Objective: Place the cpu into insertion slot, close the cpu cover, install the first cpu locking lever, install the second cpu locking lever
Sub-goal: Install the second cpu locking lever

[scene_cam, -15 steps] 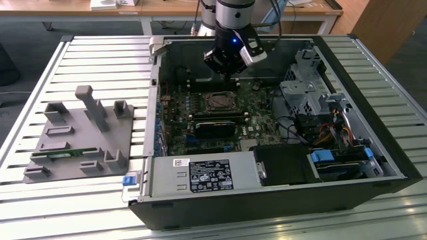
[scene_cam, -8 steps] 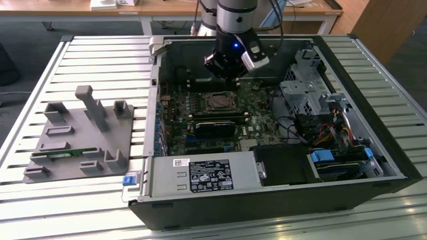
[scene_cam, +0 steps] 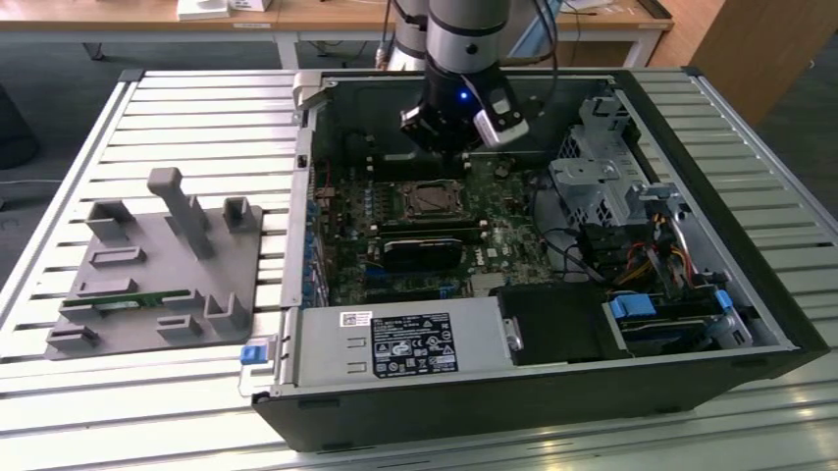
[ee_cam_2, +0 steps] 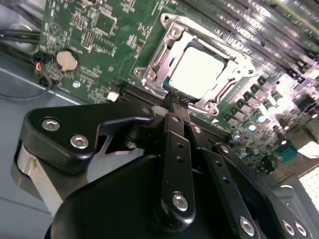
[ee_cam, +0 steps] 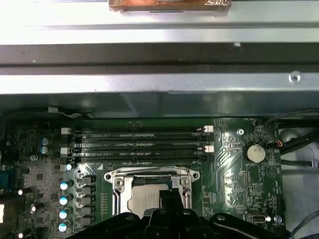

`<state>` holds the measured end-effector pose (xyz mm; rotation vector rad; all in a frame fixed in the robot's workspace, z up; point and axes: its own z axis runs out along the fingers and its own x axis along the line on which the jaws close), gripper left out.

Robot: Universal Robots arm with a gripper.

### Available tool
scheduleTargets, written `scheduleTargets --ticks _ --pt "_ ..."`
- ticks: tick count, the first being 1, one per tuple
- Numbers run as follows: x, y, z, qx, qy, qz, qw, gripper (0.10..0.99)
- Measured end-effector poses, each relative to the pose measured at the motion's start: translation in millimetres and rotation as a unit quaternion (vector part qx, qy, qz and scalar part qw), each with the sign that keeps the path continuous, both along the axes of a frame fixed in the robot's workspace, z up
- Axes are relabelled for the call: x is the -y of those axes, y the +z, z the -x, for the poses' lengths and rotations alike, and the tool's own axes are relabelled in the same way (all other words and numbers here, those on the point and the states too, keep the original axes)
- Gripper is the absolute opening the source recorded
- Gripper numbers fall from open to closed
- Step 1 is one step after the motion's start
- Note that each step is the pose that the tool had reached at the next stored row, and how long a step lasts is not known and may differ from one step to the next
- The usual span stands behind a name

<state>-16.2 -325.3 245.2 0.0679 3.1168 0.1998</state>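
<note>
While the black desktop computer case (scene_cam: pixel 733 324) lies open on its side on a slatted metal table (scene_cam: pixel 196 118), the arm's black gripper (scene_cam: pixel 452 132) hangs inside it, above the green motherboard (scene_cam: pixel 511 245). In the second wrist view the gripper (ee_cam_2: pixel 174 102) has its slim black fingers (ee_cam_2: pixel 172 144) drawn together to a narrow tip with nothing between them, and that tip sits right at the edge of the socket frame.

The small flat square cpu with its pale silver-grey metal top (ee_cam_2: pixel 199 69) lies in the square silver-rimmed insertion slot (scene_cam: pixel 431 200). The thin silver metal cpu cover (ee_cam_2: pixel 164 52) lies flat around it, the chip showing through its square window. In the first wrist view the same chip (ee_cam: pixel 144 196) shows framed by the cover (ee_cam: pixel 149 174), partly hidden behind the gripper's body. I cannot tell from here whether either locking lever is latched.

Long black memory slots (ee_cam: pixel 139 144) run beside the socket, and a round silver coin battery (ee_cam: pixel 256 153) sits on the board nearby. A white-and-black label (scene_cam: pixel 410 345) is stuck on the grey power supply box (scene_cam: pixel 328 353); its print is too small to read. To the exterior view's left, close beside the case, stands a grey plastic fixture with upright posts (scene_cam: pixel 164 265).
</note>
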Motion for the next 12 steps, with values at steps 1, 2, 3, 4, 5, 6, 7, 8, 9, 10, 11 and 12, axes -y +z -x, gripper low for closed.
scheduleTargets --ticks 1,2,3,4,5,6,7,8,9,10,11,12 --pt "1.7 0.0 0.0 -0.0001 0.0 0.0 1.0 0.106" --pt "3.7 -0.1 0.0 -0.0001 0.0 0.0 1.0 0.106" --pt "6.0 -0.1 0.0 -0.0002 0.0 0.0 1.0 0.106" --pt "8.2 -0.2 0.0 -0.0002 0.0 0.0 1.0 0.106" --pt "10.8 -0.2 0.0 -0.0003 0.0 0.0 1.0 0.106" --pt "13.0 -0.3 0.0 -0.0004 0.0 0.0001 1.0 0.106" --pt "15.3 -0.3 0.0 -0.0005 0.0 0.0 1.0 0.106" --pt "17.3 -0.4 0.0 -0.0005 0.0 0.0 1.0 0.106" --pt "19.2 -0.5 0.0 -0.0005 0.0 0.0 1.0 0.106" --pt "21.4 -0.7 0.0 -0.0006 0.0 -0.0001 1.0 0.106" --pt "23.5 -1.0 0.0 -0.0006 0.0 -0.0003 1.0 0.106" --pt "25.6 -1.2 0.0 -0.0006 0.0 -0.0004 1.0 0.106"
